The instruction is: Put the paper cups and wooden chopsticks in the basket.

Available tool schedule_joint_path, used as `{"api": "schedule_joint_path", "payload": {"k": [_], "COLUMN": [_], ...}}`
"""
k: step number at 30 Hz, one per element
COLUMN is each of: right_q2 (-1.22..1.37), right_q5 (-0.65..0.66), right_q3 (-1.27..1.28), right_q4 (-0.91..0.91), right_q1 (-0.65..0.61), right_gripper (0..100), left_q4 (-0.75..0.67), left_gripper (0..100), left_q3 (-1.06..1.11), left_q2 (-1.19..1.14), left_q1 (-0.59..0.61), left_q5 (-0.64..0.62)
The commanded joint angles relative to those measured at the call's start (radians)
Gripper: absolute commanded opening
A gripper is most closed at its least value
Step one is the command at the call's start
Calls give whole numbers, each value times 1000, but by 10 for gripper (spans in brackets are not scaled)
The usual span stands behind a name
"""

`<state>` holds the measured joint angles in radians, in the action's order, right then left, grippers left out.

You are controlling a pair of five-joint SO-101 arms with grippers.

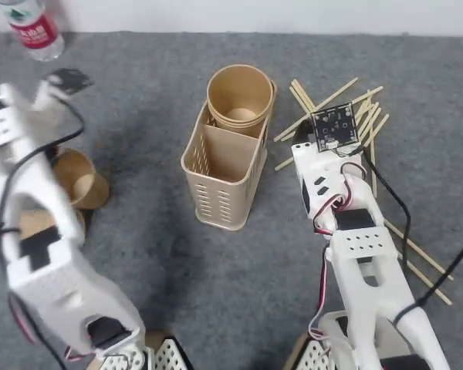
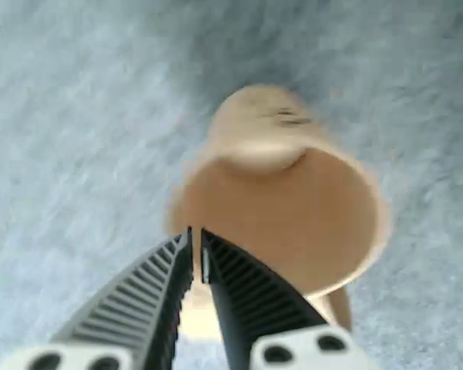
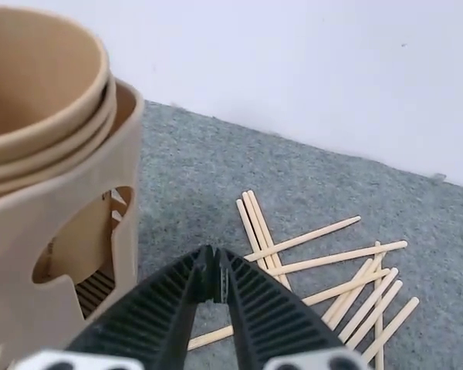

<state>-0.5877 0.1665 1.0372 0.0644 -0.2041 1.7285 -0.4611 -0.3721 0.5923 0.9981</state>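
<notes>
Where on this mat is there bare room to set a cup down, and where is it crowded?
Bare mat lies between the bottle, the lying cup and the basket; more in front of the basket, between the two arms. Crowded right of the basket: chopsticks and the right arm.

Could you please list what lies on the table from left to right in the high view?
plastic bottle → paper cup on its side → basket → loose wooden chopsticks
</notes>
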Motion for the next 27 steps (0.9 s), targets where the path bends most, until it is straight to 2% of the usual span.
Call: {"api": "schedule_joint_path", "payload": {"k": [1, 4, 7, 9, 11, 16, 23, 27], "right_q2": [-35, -33, -33, -31, -33, -33, -33, -31], "right_q5": [-9, -9, -9, -9, -9, -9, -9, -11], "right_q3": [-9, -9, -9, -8, -2, 2, 2, 2], "right_q4": [-8, -8, -8, -8, -8, -8, -8, -8], "right_q1": [-10, -10, -10, -10, -10, -12, -12, -12], "right_gripper": [7, 7, 7, 7, 8, 9, 9, 9], "left_q4": [29, 20, -26, -54, -69, -120, -158, -193], "left_gripper": [13, 46, 156, 208, 212, 209, 209, 209], "left_q3": [4, 8, 4, 10, 21, 21, 19, 19], "left_q2": [153, 193, 204, 199, 187, 118, -14, -86], "left_q1": [80, 80, 80, 78, 74, 71, 63, 58], "left_q5": [18, -20, -163, -190, -206, -367, -529, -559]}}
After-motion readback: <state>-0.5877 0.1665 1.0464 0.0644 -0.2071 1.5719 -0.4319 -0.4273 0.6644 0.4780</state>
